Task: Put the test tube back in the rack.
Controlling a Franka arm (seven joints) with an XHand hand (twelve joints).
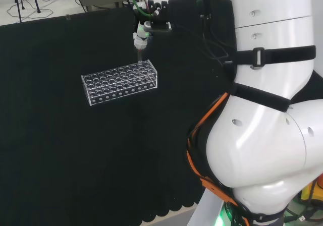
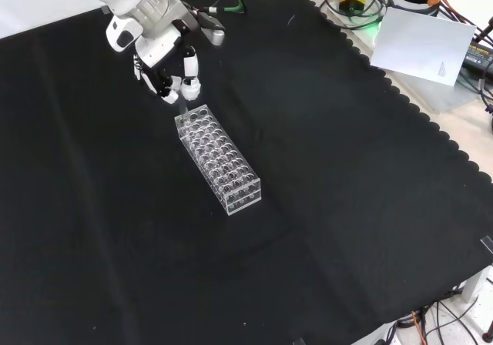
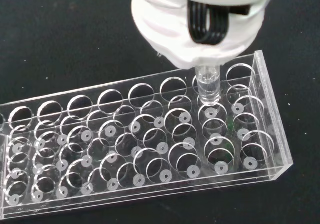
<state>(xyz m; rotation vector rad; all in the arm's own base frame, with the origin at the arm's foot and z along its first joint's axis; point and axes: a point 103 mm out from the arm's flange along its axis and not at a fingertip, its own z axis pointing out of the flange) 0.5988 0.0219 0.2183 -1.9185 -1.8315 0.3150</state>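
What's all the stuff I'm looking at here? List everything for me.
Rack: one, clear plastic, many round holes, on the black cloth.
Test tube: one, clear, upright, lower end entering a hole near one end of the rack.
Cloth: one, black, covers the bench.
Paper sheet: one, white, beyond the cloth's scalloped edge in the front view.
Hand: one, black and white, fingers curled round the tube's top.
Arm: one, white, at the head view's right.

Cloth [image 2: 347,206]: black under my hand.
Rack [image 2: 219,159]: clear, with rows of round holes.
Test tube [image 3: 207,84]: clear.
My hand [image 2: 166,48]: white with black parts.
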